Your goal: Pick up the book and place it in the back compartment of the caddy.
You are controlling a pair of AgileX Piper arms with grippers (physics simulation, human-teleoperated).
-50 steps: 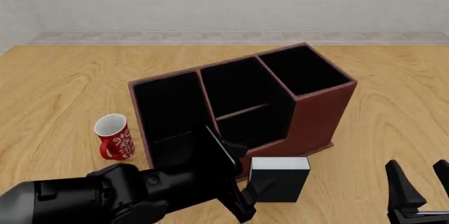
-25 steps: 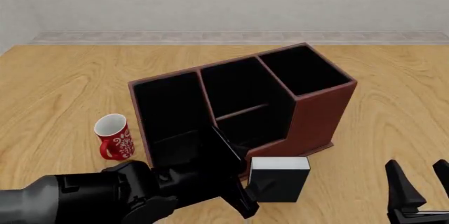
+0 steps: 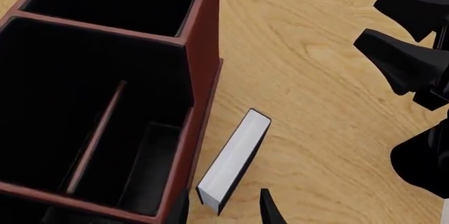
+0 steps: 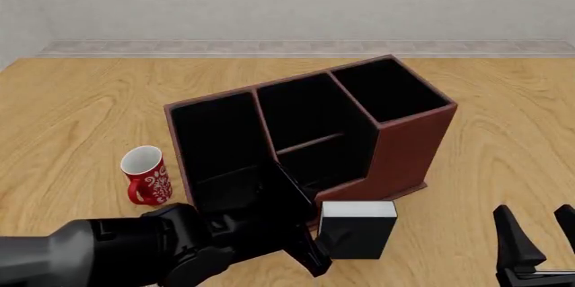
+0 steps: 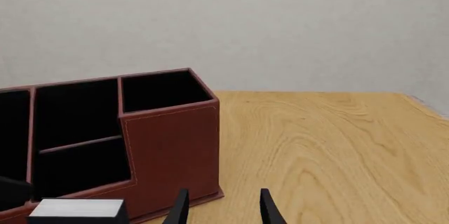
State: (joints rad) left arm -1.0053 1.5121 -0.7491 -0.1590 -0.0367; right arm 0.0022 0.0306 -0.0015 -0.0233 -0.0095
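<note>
The black book (image 4: 357, 228) stands upright on the table just in front of the reddish-brown caddy (image 4: 409, 145), white page edges on top. From above, the book (image 3: 235, 163) shows as a narrow white strip. My left gripper (image 3: 224, 211) is open, its fingertips either side of the book's near end without touching it. In the front view the left gripper (image 4: 310, 243) sits at the book's left side. The front compartment (image 4: 325, 162), the low-walled pocket under the crossbar, faces the book. My right gripper (image 4: 536, 243) hangs open and empty at the lower right, also seen as the right gripper (image 5: 221, 208).
A red-and-white mug (image 4: 147, 174) stands on the table to the left of the caddy. My bulky left arm (image 4: 108, 253) fills the lower left and hides the caddy's near left corner. The right gripper (image 3: 403, 50) crosses the left wrist view beyond the book.
The left arm has hardly moved and its gripper is still at the book's left side. The book, the caddy, the mug and the right gripper have not moved.
</note>
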